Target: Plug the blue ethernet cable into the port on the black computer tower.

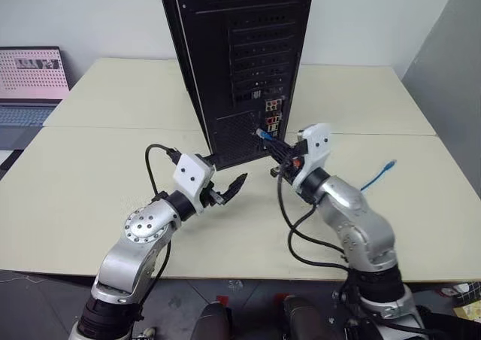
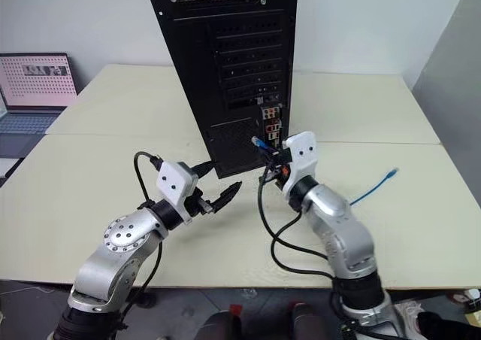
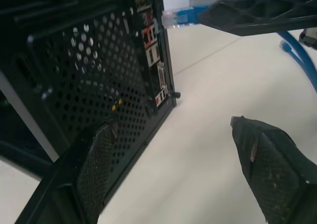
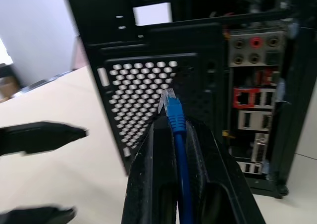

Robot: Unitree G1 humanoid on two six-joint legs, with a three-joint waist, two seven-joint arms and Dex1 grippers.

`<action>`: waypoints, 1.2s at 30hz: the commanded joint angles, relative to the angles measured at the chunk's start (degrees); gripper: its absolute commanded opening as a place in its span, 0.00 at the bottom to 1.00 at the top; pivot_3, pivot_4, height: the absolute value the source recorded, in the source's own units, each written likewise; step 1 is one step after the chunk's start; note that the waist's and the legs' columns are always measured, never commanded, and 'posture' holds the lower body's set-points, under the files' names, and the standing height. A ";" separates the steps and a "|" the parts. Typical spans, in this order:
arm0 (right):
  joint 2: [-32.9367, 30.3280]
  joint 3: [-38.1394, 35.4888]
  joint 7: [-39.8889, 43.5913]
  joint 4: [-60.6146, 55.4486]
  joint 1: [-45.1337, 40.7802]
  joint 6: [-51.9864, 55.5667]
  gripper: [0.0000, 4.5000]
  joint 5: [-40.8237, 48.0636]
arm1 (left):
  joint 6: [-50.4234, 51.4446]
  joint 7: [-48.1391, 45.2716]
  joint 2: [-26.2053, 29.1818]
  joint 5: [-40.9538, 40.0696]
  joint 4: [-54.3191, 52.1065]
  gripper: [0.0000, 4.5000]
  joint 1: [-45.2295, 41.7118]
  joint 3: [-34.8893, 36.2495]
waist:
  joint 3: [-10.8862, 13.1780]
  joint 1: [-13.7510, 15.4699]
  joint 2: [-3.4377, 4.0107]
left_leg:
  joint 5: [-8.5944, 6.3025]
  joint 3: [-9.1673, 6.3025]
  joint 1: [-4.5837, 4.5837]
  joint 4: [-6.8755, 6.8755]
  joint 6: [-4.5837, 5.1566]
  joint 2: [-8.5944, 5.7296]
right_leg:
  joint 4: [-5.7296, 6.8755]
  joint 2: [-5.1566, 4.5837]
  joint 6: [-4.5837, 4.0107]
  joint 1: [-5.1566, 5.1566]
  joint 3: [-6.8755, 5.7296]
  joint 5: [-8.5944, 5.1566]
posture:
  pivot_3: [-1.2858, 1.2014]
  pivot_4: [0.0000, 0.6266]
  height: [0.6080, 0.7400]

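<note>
The black computer tower stands upright at the middle of the table with its rear face towards me. Its silver connector strip runs beside the mesh vent, and the port sits in that strip. My right gripper is shut on the blue ethernet cable. The clear-blue plug sticks out past the fingertips, just short of the vent and to the left of the strip. The cable's other end lies on the table at the right. My left gripper is open and holds nothing, low in front of the tower.
A grey laptop stands open at the far left. Black robot cables loop over the table under my right arm. The beige table has a seam running across at the tower's base.
</note>
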 commanded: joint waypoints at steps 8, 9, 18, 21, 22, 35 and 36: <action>5.85 -1.94 -9.54 7.87 -4.44 -5.49 0.00 -8.10 | 2.06 -1.05 1.25 1.22 -2.98 0.86 -1.51 1.28 | 0.00 0.01 0.01 | 0.00 0.02 0.02 -0.02 -0.01 -0.03 | 0.00 0.00 -0.02 -0.03 0.02 -0.01 | 0.52 0.24 1.00; 6.34 -2.39 -10.03 8.51 -4.89 -5.69 0.00 -8.20 | 2.09 -1.31 1.30 0.95 -3.04 0.86 -1.53 1.44 | 0.00 0.01 0.01 | 0.00 0.02 0.02 -0.02 -0.01 -0.03 | 0.00 0.01 -0.03 -0.03 0.01 -0.01 | 0.52 0.24 1.00; 8.56 -4.56 -11.36 13.41 -8.33 -7.53 0.00 -8.78 | 2.84 -2.20 1.43 0.78 -1.84 0.86 -3.31 2.70 | 0.00 0.00 0.01 | 0.00 0.05 0.01 -0.03 0.00 -0.03 | -0.01 -0.01 -0.05 -0.03 0.02 -0.01 | 0.52 0.24 1.00; 8.89 -4.90 -11.19 14.07 -8.57 -7.69 0.00 -9.04 | 2.51 -2.70 1.58 0.85 -1.17 0.86 -3.53 3.09 | 0.00 0.00 0.01 | 0.00 0.04 0.00 -0.03 0.00 -0.02 | -0.01 -0.02 -0.05 -0.03 0.03 -0.01 | 0.52 0.24 1.00; 8.94 -4.95 -11.16 14.17 -8.61 -7.65 0.00 -9.11 | 2.39 -2.83 1.63 0.90 -0.91 0.86 -3.66 3.23 | 0.00 0.00 0.01 | 0.00 0.05 0.00 -0.03 0.00 -0.02 | -0.01 -0.02 -0.05 -0.03 0.04 -0.01 | 0.52 0.24 1.00; 10.11 -5.21 -10.97 14.65 -9.38 -6.39 0.00 -8.56 | 1.16 -4.21 1.73 1.70 1.00 0.86 -4.62 3.84 | 0.00 -0.01 0.01 | 0.00 0.04 0.01 -0.04 0.00 -0.02 | -0.01 -0.01 -0.05 -0.03 0.02 -0.01 | 0.52 0.24 1.00; 10.27 -5.25 -11.05 14.76 -9.39 -6.29 0.00 -8.54 | 1.05 -4.30 1.73 1.79 1.12 0.86 -4.65 3.85 | 0.00 -0.01 0.01 | 0.00 0.04 0.00 -0.04 0.00 -0.02 | -0.01 -0.02 -0.05 -0.03 0.02 -0.01 | 0.52 0.24 1.00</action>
